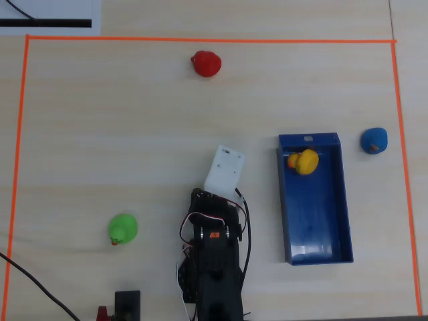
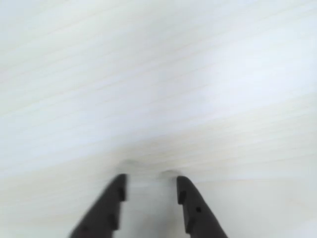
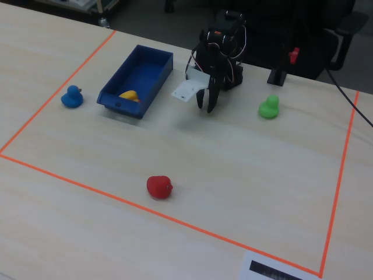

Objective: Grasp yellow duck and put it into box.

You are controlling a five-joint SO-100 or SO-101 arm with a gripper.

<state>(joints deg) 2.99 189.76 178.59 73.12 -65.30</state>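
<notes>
The yellow duck lies inside the dark blue box, at its top end in the overhead view. In the fixed view the duck sits at the near end of the box. My gripper hangs over bare table beside the box, apart from it. In the wrist view the gripper shows two black fingers with a gap between them, open and empty, and only blurred pale wood below. In the overhead view the fingers are hidden under the white wrist plate.
A red duck sits near the top tape line. A green duck is left of the arm base. A small blue duck lies right of the box. Orange tape frames the work area.
</notes>
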